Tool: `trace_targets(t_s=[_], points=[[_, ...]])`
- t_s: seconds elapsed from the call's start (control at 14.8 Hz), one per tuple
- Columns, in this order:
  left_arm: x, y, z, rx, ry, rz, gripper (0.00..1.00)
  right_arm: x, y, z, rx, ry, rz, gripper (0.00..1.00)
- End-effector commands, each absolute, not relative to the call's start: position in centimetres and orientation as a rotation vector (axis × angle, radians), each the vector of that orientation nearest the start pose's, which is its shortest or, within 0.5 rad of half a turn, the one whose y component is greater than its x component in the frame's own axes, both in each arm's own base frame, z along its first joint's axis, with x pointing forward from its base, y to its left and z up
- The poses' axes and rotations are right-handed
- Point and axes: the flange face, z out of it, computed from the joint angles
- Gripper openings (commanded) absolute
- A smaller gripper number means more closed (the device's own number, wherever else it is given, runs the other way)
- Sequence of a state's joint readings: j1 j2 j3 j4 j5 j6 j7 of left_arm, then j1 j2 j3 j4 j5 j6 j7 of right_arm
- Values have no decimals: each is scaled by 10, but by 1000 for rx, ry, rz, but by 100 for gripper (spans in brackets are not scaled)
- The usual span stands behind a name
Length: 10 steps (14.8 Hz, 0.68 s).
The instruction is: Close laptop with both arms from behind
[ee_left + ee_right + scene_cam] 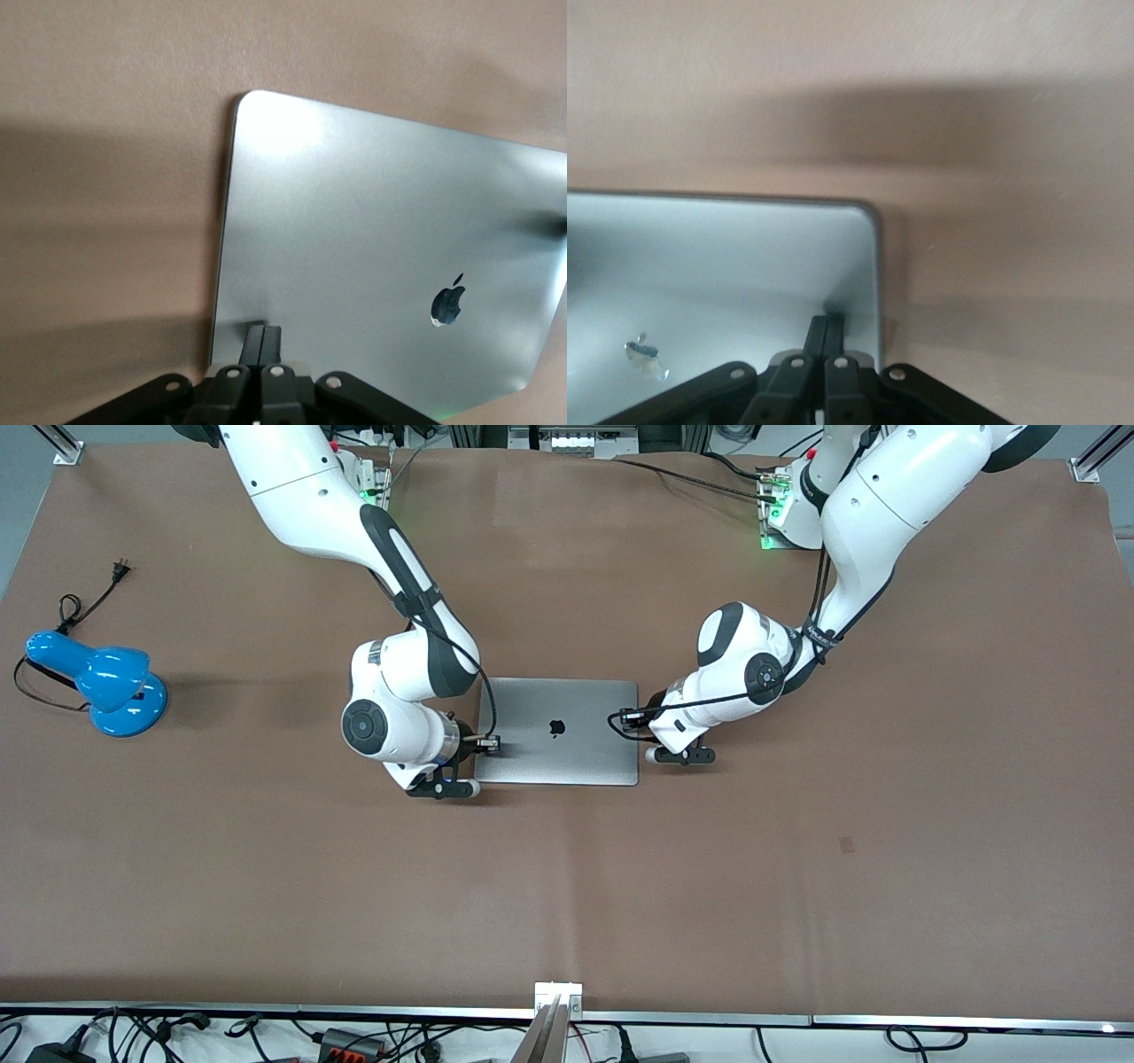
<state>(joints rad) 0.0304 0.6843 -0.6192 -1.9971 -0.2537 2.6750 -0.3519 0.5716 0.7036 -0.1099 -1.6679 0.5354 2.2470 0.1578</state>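
Observation:
The silver-grey laptop (567,760) lies closed and flat on the brown table, its lid up and the black apple logo showing. My right gripper (490,742) is shut, with its fingertips on the lid at the edge toward the right arm's end. In the right wrist view the gripper (828,320) rests on the lid (726,257) close to a corner. My left gripper (623,716) is shut, with its tips on the lid at the edge toward the left arm's end. In the left wrist view the gripper (263,332) sits just inside the lid (372,230) edge. Neither gripper holds anything.
A blue desk lamp (111,691) lies with its black cord and plug toward the right arm's end of the table. A metal rail (558,1001) runs along the table edge nearest the front camera. Brown table surface surrounds the laptop.

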Motion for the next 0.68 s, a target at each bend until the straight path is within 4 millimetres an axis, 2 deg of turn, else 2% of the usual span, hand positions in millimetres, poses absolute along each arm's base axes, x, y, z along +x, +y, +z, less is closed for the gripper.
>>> trace_targets(t_s=[0.0,0.14,0.34,0.54,0.61], points=[[529,-317,212,-3549,-157,293,0,605,299,232,-2874,51,262,0],[530,-312,236,-3523,-118,302,0,609,286,270,-2926,-21,230,0],[537,-294,273,-3488,-106,271,0,619,238,317,-2997,-27,227,0],[538,-279,320,-3452,-64,208,0,624,186,345,-3049,-51,269,0],[538,-268,343,-3430,-38,187,0,624,176,356,-3054,-61,270,0]])
